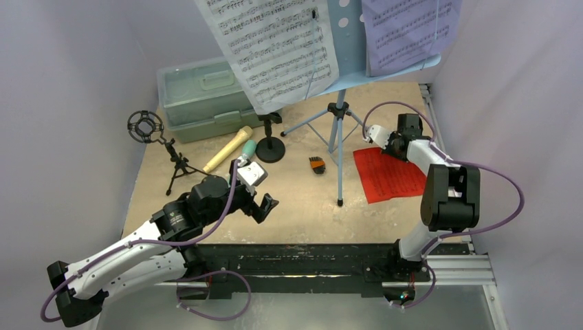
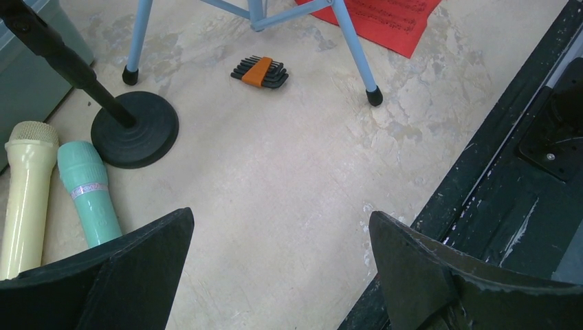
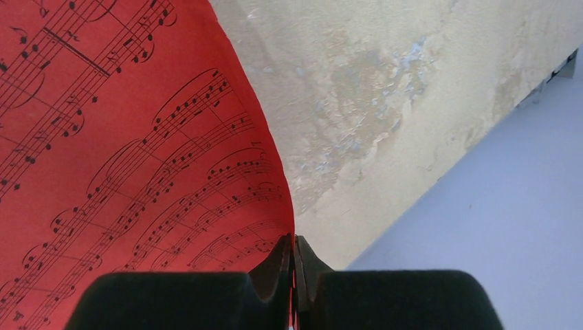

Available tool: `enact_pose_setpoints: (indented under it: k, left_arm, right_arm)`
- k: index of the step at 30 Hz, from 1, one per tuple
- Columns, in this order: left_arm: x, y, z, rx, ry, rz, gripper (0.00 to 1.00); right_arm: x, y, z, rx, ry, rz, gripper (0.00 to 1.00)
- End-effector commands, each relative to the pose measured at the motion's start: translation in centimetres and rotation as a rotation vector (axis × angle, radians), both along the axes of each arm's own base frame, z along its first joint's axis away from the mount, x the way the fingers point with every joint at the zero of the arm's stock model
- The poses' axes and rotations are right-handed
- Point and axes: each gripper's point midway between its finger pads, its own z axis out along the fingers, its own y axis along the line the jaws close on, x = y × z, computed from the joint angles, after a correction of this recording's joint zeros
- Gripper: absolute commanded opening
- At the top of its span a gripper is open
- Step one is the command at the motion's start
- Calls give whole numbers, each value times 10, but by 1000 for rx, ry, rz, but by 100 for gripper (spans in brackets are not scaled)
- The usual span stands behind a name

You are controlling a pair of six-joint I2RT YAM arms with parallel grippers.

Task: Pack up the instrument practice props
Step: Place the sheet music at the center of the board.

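My right gripper point(image 3: 294, 242) is shut on the edge of the red music sheet point(image 3: 124, 158), which curls up off the table; from above, that gripper point(image 1: 388, 146) sits at the sheet's point(image 1: 392, 180) far corner. My left gripper point(image 2: 280, 216) hangs open over bare table, holding nothing. Just to its left lie the tan microphone point(image 2: 26, 192) and the teal microphone point(image 2: 88, 196), beside the round-base mic holder point(image 2: 134, 130). The ring-top tripod holder point(image 1: 146, 126) stands at the far left. The light-blue music rack point(image 1: 337, 124) carries a white sheet point(image 1: 275, 48) and a purple sheet point(image 1: 405, 31).
A pale green case point(image 1: 199, 96) with its lid down stands at the back left. A black hex-key set in an orange holder point(image 2: 259, 71) lies between the rack's legs. A black rail point(image 1: 295, 258) runs along the near edge. Walls close in on both sides.
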Motion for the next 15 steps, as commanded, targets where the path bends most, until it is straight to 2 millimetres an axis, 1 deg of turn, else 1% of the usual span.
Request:
enact_pose_setpoints:
  k: [1,5,6,7,9,11,12,13,14,15]
  left_arm:
    - [4,-2,6,-25,-28,1,100]
    - [4,-1,7,-28,-28,2,100]
    - [4,-1,7,-29,-28,4,100]
    - [5,-1,8,-30,-30,4,100]
    - [5,-1,8,-34,-30,6,100]
    - [5,0,9,-37,-33,7,100]
    - [5,0,10,-39,-34,7,100]
    - [5,0,11,-42,-35,6,100]
    - [5,0,11,-45,-34,5,100]
    - [5,0,12,-49,-35,5,100]
  right_arm:
    - [22,-7,9,-8,-111,-50,6]
    - [27,-14,8,-27,-139,-101,8]
    - [29,-16,8,-26,-150,-116,10]
    - [31,-17,7,-25,-162,-130,14]
    - [39,-21,11,-24,-223,-180,25]
    - [44,-24,16,-14,-278,-221,38]
    - [47,-27,21,-15,-319,-249,46]
    - [47,-29,26,-15,-347,-271,53]
    - [45,-28,30,7,-373,-291,63]
    - [43,-26,35,34,-394,-307,69]
